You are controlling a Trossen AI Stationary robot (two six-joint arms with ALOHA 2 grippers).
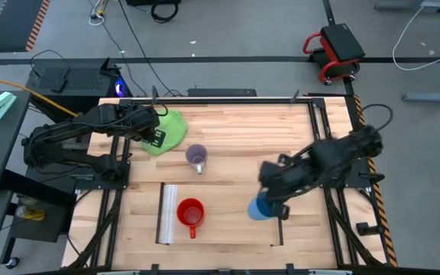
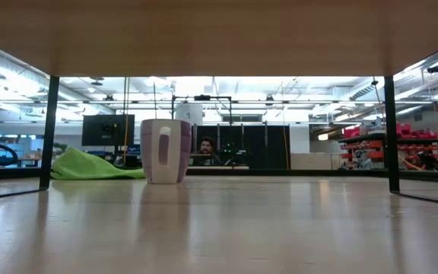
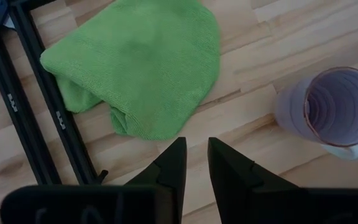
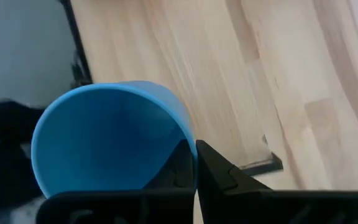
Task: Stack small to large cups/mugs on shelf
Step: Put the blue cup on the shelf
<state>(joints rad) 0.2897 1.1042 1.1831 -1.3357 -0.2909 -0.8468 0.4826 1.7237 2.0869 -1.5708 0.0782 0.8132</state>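
Observation:
The blue mug point(image 1: 260, 208) is above the right end of the shelf point(image 1: 228, 221), a light-wood panel, and my right gripper point(image 1: 273, 200) is shut on it. The red mug point(image 1: 190, 213) stands upright on the shelf near its clear strip point(image 1: 166, 215). The purple mug point(image 1: 196, 156) stands upright on the tabletop beyond the shelf, and also shows in the low view point(image 2: 166, 151). My left gripper point(image 3: 196, 160) hovers narrowly open at the table's far left, between the green cloth point(image 3: 142, 62) and the purple mug point(image 3: 331, 106), touching nothing. My right gripper holds the blue mug by its rim point(image 4: 188, 140). One finger point(image 4: 178, 165) is inside the mug and the other finger point(image 4: 219, 171) is outside its wall. The mug's open mouth faces the wrist camera. Whether its base rests on the shelf cannot be told.
The green cloth point(image 1: 166, 131) lies crumpled at the far left of the table. In the low view the shelf's underside point(image 2: 219, 30) spans overhead on thin dark legs point(image 2: 50, 129). Black frame rails point(image 1: 315, 114) border the tabletop. A person point(image 2: 206, 148) sits in the room behind.

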